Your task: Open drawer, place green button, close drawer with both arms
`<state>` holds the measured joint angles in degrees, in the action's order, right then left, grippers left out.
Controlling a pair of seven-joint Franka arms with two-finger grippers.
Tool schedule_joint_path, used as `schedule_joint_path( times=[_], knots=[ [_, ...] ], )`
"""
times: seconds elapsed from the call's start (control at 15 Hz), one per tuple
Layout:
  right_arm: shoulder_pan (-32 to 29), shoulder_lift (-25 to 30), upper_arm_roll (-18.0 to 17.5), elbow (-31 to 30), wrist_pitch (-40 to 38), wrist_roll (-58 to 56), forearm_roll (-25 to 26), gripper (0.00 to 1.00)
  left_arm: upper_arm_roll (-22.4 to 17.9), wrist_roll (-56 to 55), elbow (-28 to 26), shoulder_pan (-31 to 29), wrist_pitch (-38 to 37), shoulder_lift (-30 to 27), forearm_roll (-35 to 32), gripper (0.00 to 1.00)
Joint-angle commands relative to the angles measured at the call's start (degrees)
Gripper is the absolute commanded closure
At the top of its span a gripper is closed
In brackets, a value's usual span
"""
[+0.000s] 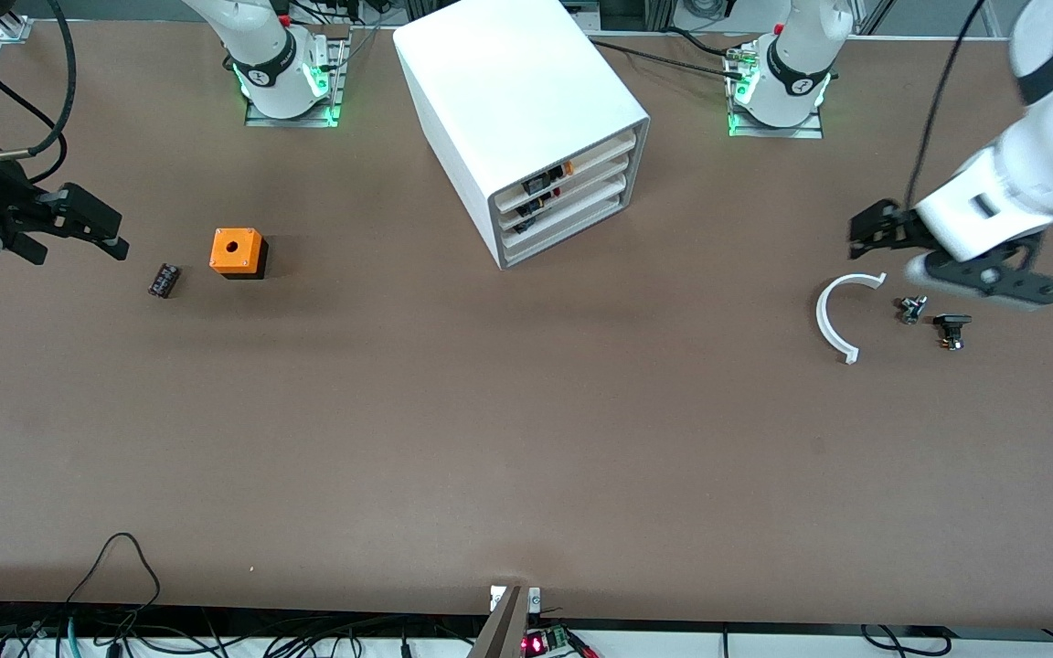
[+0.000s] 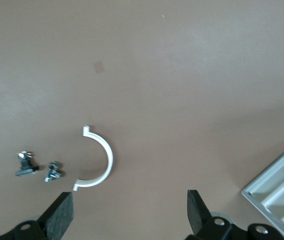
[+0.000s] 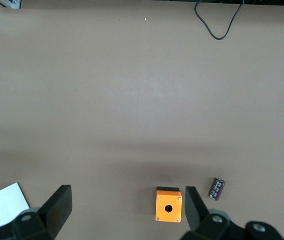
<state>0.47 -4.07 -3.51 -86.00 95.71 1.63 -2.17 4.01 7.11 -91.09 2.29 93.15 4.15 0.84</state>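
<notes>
The white cabinet stands at the middle of the table near the arms' bases. All its drawers are shut, and the lowest drawer shows a plain white front. The button is out of view. My right gripper hangs open over the table at the right arm's end, beside a small black part; in its wrist view nothing sits between the fingers. At the left arm's end my left gripper is open over bare table beside a white curved piece; its wrist view shows it empty.
An orange cube with a hole sits beside the black part. Two small dark metal parts lie by the curved piece. A cabinet corner shows in the left wrist view. Cables run along the table's front edge.
</notes>
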Motion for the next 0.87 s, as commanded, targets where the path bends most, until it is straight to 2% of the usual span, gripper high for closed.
schedule_joint_path(
  times=[0.0,0.8],
  knots=[
    [-0.12,-0.76,-0.36,1.53,-0.43,0.66,0.86,0.0,-1.38,1.15,-5.05,1.67,3.7,-3.62,-1.89,0.0],
    [-0.21,-0.76,-0.27,1.53,-0.43,0.75,0.94,0.0,-1.38,0.53,-4.44,1.14,1.94,-3.45,-1.89,0.0]
  ],
)
